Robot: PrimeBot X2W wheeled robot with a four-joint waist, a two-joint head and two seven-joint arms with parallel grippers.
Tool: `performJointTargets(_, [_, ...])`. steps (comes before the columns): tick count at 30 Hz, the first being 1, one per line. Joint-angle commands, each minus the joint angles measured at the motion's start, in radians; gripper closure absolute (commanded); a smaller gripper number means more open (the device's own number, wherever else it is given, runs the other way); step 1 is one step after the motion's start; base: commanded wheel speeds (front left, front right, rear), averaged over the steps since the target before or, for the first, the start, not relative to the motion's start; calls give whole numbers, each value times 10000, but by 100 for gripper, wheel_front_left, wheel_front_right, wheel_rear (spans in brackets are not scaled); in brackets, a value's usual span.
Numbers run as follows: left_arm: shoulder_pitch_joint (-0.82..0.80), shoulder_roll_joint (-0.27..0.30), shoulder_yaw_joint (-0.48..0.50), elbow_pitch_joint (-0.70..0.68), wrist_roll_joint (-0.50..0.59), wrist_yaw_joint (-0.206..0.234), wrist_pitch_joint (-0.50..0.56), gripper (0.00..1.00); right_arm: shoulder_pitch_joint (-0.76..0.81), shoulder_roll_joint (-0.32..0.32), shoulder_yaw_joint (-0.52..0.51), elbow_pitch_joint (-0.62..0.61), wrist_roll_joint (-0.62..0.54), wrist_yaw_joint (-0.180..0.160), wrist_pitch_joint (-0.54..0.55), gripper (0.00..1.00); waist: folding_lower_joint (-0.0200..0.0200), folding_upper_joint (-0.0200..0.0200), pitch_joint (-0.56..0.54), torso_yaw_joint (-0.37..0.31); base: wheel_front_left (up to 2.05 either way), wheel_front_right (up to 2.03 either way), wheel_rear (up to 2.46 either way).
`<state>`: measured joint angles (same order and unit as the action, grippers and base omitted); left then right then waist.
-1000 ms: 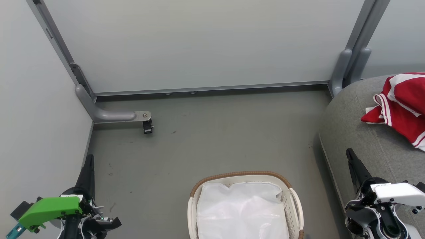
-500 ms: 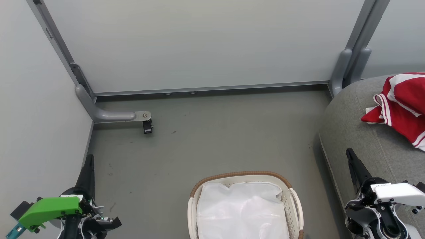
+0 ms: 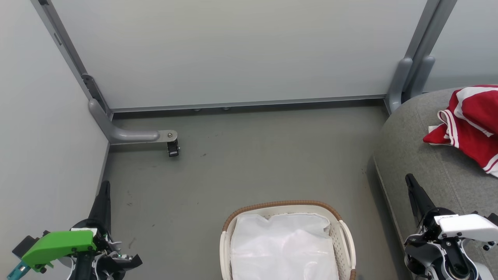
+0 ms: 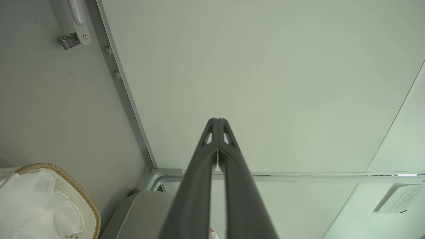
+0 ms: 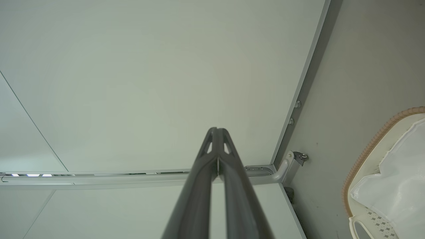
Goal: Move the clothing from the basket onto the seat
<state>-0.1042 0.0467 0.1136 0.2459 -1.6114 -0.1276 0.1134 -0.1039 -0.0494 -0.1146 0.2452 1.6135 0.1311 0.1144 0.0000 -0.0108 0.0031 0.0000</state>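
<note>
Left claw [image 3: 104, 186] is sitting low at the left of the head view, over the grey floor [image 3: 253, 163] and close to the side wall. In the left wrist view its two dark fingers [image 4: 202, 159] are pressing together at the tips, fully closed with nothing between them.

Right claw [image 3: 409, 179] is sitting at the lower right of the head view, with its tip over the front edge of the seat [image 3: 420, 155]. In the right wrist view its fingers [image 5: 232, 169] are likewise meeting at the tips, closed and gripping nothing.

The clothing [image 3: 472, 120], red with white stripe trim, is lying bunched on the seat at the far right, partly cut off by the frame edge. I cannot tell whether I am looking at one garment or two. It is lying well apart from both claws.

The basket [image 3: 280, 204] is standing on the floor at bottom centre, between the two claws and just left of the seat. The white liner [image 3: 284, 245] is lying crumpled inside it.

A pale wall panel [image 3: 233, 50] is closing off the back, and a grey bracket with a small black caster [image 3: 172, 148] is resting on the floor at its left foot.
</note>
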Motion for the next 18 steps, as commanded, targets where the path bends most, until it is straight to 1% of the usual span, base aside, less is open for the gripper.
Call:
performJointTargets(1, [-103, 67, 16, -21, -33, -63, 41, 100, -83, -24, -24, -20, -26, -7, 37, 100, 0, 108, 0, 0, 0, 0, 0])
performJointTargets(18, [-104, 67, 16, -21, -33, -63, 43, 100, -83, -24, -25, -20, -27, -7, 38, 100, 0, 108, 0, 0, 0, 0, 0])
